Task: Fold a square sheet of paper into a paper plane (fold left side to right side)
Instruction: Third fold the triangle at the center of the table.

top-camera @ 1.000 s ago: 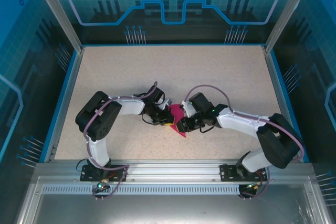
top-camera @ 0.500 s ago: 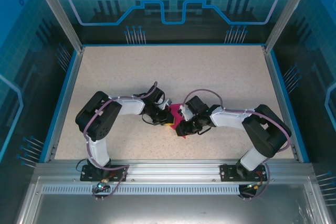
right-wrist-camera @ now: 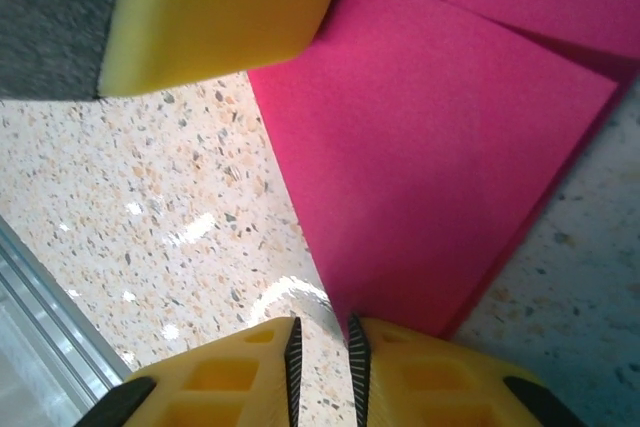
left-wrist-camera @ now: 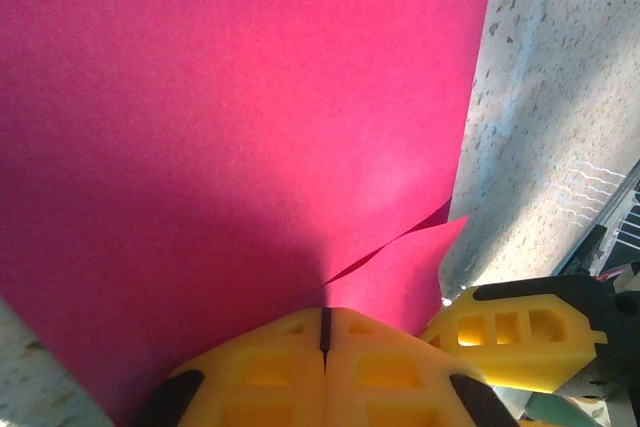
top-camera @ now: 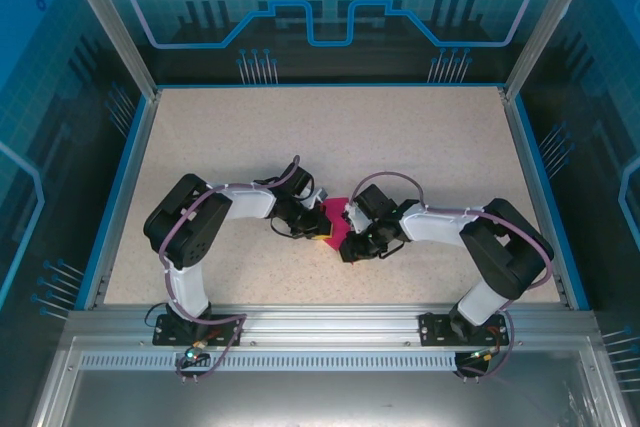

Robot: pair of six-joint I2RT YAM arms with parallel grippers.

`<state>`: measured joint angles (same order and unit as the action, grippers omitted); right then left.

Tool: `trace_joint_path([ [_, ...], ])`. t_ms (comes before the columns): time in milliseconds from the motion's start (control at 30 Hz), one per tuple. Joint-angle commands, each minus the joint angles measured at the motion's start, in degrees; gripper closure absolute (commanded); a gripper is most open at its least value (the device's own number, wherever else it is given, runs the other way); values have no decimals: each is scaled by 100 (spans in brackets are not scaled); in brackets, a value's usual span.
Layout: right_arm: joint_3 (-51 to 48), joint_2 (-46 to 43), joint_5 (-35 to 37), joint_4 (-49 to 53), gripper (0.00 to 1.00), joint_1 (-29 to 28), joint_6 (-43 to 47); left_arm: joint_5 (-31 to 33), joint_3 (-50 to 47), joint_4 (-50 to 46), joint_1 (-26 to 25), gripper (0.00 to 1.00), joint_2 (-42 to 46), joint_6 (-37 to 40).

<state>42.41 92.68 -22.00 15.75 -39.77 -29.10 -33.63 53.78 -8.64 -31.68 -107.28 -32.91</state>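
While the left gripper (left-wrist-camera: 324, 315) presses its fully closed jaws onto the folded square sheet of paper (left-wrist-camera: 230, 117) near the middle of the table (top-camera: 420, 137), the right gripper (right-wrist-camera: 320, 325) — jaws a narrow slit (bare tabletop showing between them) — meets the sheet's edge, with the far tabletop lying open.

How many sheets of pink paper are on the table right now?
1. The square sheet of paper, partly folded, lies between the left gripper and the right gripper. Overlapping layers look like its own folds; another sheet underneath can't be ruled out.
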Motion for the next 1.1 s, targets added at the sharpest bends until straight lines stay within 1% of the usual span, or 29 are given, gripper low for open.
trace_joint_path([
  [0, -148, 46, 196, 556, 80, -84, -107, 554, -175, -445, -22, 97, -159, 106],
  [267, -411, -333, 346, 991, 90, -183, -135, 581, -140, -485, -29, 97, -161, 124],
  [433, -403, -949, 507, 1304, 93, -185, -146, 579, -126, -492, -23, 98, -130, 125],
  [533, -280, -1322, 511, 1312, 95, -182, -191, 576, -122, -494, -27, 97, -117, 118],
  [600, -232, -1410, 441, 1150, 95, -177, -253, 557, -108, -489, -24, 97, -117, 104],
  [667, -164, -1295, 338, 895, 96, -181, -307, 555, -105, -481, -30, 97, -119, 99],
  [833, 230, -506, 276, 471, 100, -180, -358, 526, -91, -478, -39, 97, -117, 91],
  [1067, 404, 140, 303, 335, 100, -96, -380, 507, -59, -496, -38, 97, -85, 98],
])
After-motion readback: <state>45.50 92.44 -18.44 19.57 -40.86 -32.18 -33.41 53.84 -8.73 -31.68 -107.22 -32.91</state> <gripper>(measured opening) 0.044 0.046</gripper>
